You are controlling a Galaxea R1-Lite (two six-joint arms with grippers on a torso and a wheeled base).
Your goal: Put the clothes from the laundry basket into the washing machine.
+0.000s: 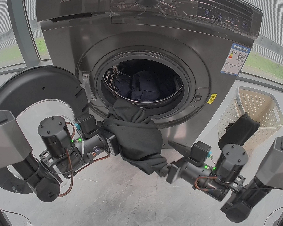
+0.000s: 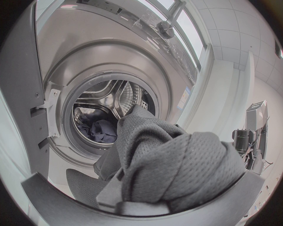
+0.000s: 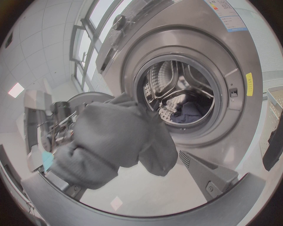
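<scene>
Left gripper point(image 1: 113, 146), low before the front-loading grey steel washing machine point(image 1: 197, 51) and just beneath its round opening: buried in a bunched dark grey knit garment point(image 1: 136, 134) and, as far as the covering cloth lets one judge, clenched on it. Garment: upper fold held in the air before the machine's opening, bulk hanging clear of the machine's front, lowest end touching the right gripper point(image 1: 169, 160). Right gripper: in front of the machine, lower than the opening and toward its basket side, fingers spread wide; one finger point(image 3: 206, 173) bare, the other under the cloth. Dark blue clothes point(image 1: 143, 86): lying inside the machine's steel drum. Round grey door with clear window point(image 1: 34, 85): swung fully open on the machine's hinge side. Cream perforated plastic laundry basket point(image 1: 263, 110): standing on the floor just beside the machine, opposite the door, with a black garment point(image 1: 239, 131) draped over its near rim.
</scene>
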